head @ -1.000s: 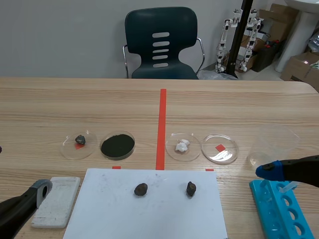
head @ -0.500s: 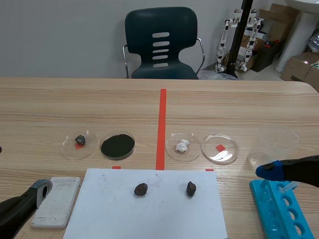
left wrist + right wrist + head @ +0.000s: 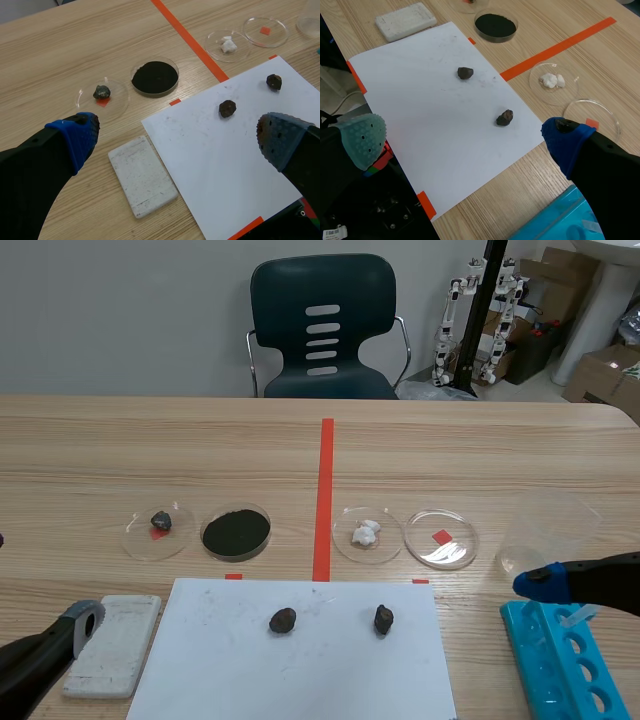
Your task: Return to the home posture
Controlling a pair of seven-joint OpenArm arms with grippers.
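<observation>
**Operator:** How is each end effector found, and where?

**Technician:** The left end effector [image 3: 176, 138] is seen spread wide with nothing held; it is positioned low at the near left corner of the worktop [image 3: 480, 455], just beside the white block [image 3: 112, 644]. The right end effector [image 3: 464, 137] is likewise spread wide and empty; it is located at the near right, between the beaker [image 3: 560, 520] and the blue tube rack [image 3: 545, 665].

**Operator:** How is the return to the home posture best carried out?

**Technician:** Judged from this layout, each arm is best lifted first and only then drawn back. On the right, a sideways sweep is to be avoided, since the beaker could be tipped or the rack snagged. On the left, clearance from the block is to be gained before any retraction. The fingers may be left apart, as nothing is carried.

**Operator:** What is contained in the vessels?

**Technician:** Four round clear dishes are set in a row, two on either side of the red tape line.
- The stone dish [image 3: 176, 542], outermost on the left, holds one dark stone.
- The powder dish [image 3: 236, 556] is filled with black powder.
- The lump dish [image 3: 387, 546] holds white lumps.
- The fourth dish [image 3: 440, 552] appears empty.

The beaker also appears empty. The contents of the rack wells cannot be determined. Two loose stones [image 3: 283, 620] are lying on the white sheet [image 3: 300, 675].
</observation>
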